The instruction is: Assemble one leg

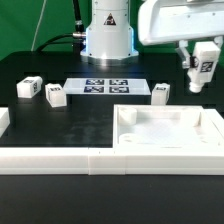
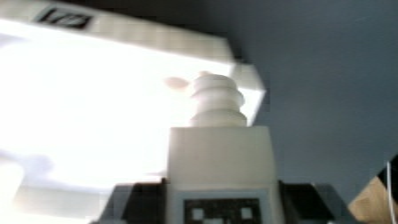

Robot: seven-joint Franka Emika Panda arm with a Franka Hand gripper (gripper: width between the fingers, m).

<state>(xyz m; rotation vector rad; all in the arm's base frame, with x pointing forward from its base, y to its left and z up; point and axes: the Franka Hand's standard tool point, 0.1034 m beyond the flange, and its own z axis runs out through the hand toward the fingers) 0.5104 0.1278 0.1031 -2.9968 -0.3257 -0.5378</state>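
The end effector is clenched on one leg, gripping its tagged block with the ridged peg pointing down. The leg hangs in the air above the far corner of the white panel on the exterior view's right, not touching it. In the wrist view the leg stands between the two fingers, and its peg shows against the bright panel close to one edge, with dark worktop just past that edge.

Three other legs rest on the worktop. One is just beyond the panel's far edge. Two lie well apart from the panel, toward the exterior view's left. The marker board lies beyond the panel, between those legs.
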